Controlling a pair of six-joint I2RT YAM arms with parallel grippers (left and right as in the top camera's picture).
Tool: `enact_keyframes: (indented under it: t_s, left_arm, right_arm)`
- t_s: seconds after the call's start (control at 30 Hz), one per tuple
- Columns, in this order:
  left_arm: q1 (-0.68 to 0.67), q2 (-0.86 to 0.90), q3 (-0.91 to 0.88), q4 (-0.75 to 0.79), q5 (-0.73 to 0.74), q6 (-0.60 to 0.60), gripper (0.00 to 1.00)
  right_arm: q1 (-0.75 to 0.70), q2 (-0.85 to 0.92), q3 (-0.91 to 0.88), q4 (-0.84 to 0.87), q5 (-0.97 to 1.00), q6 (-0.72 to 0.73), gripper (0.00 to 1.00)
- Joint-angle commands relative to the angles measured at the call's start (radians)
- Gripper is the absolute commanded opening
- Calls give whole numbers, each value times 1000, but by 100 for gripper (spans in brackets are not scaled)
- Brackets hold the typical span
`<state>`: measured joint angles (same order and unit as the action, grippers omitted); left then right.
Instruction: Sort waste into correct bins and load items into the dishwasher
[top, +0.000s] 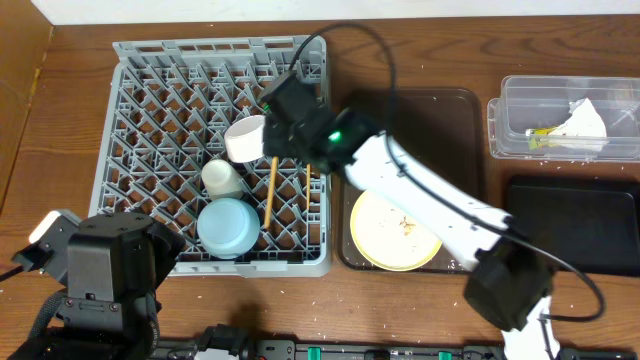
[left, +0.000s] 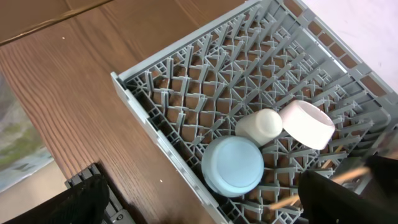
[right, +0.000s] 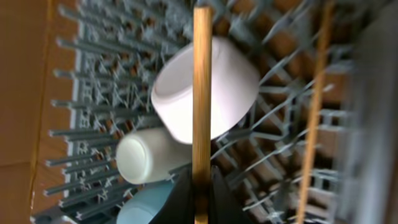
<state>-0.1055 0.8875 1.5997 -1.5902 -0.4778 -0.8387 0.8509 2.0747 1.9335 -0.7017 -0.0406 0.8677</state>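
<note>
Chopstick (right: 201, 93), thin straight wood, over latticed rack (top: 150, 120)

— What does the right arm (top: 420, 190) look like?
— White shell links, black joints, 1 green light (top: 335, 137), a black cable (top: 360, 40) looping over it, and a dark right hand (right: 202, 190).
— And the left arm (top: 105, 265)?
— Blocky black housing with 1 white piece (top: 47, 232) at its side.

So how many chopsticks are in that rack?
2. The held chopstick is in the right pincer, beside the white bowl; the second chopstick lies in the rack beside it. The arm may hide more.
</note>
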Motion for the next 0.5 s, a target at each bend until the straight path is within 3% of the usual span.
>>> enact_keyframes:
  t_s: [0.0,0.23,0.47]
  left_arm:
    - [5,0,8,-3,-13,-9,98]
    - [5,0,8,-3,-13,-9,98]
    - [5,0,8,-3,-13,-9,98]
  right_arm:
    - [-77,-61,21,-34,3,-86,1]
    - [-199,-65,21,-91,-39,-305,1]
    - [-225,-35,16,-113,-47,-345,1]
